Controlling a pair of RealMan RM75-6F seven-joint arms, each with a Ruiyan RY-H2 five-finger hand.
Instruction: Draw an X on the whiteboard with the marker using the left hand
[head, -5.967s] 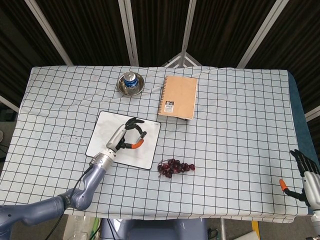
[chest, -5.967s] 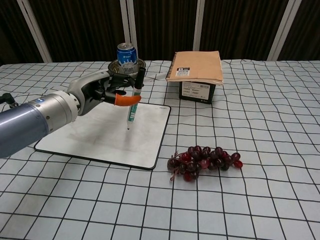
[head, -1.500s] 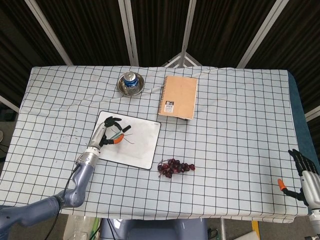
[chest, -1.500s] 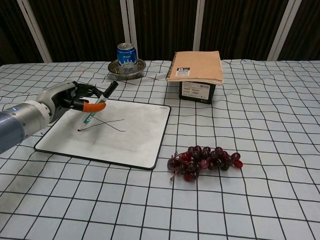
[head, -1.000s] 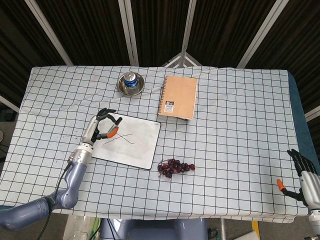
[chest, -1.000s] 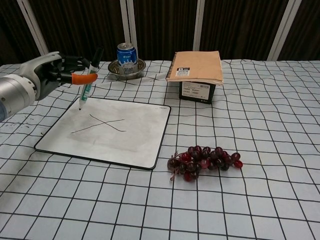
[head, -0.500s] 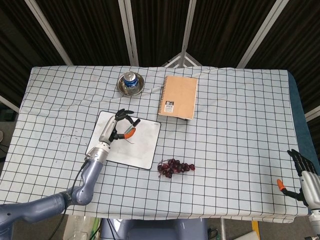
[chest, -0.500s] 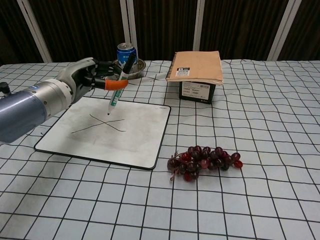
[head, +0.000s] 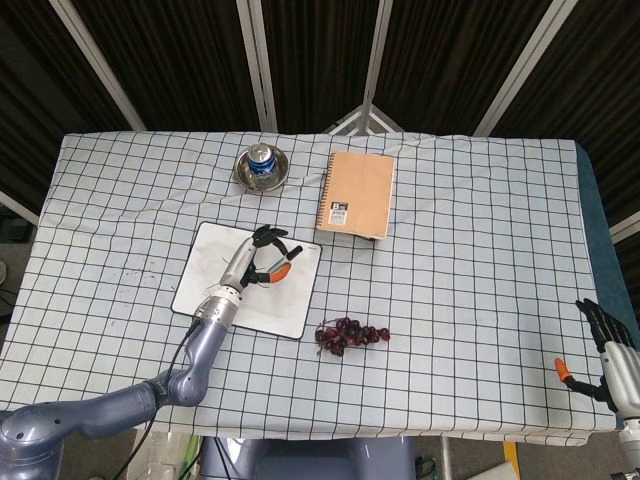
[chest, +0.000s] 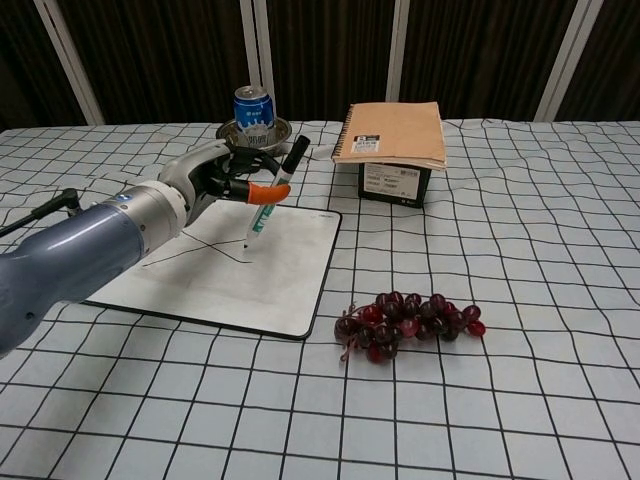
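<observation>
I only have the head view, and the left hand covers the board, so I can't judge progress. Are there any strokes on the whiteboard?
Observer: Yes; the chest view shows two crossing lines on the whiteboard.
Operator: Where's the marker tip?
Observer: The marker, held by the left hand, slants, tip low by the strokes' right end; contact isn't clear.
Operator: Is the notebook flat on the table?
Observer: No, the notebook rests on a dark box.

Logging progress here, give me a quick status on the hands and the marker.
Left hand grips marker, tip over whiteboard. X drawn. Right hand open at table edge. Nothing blocking.
</observation>
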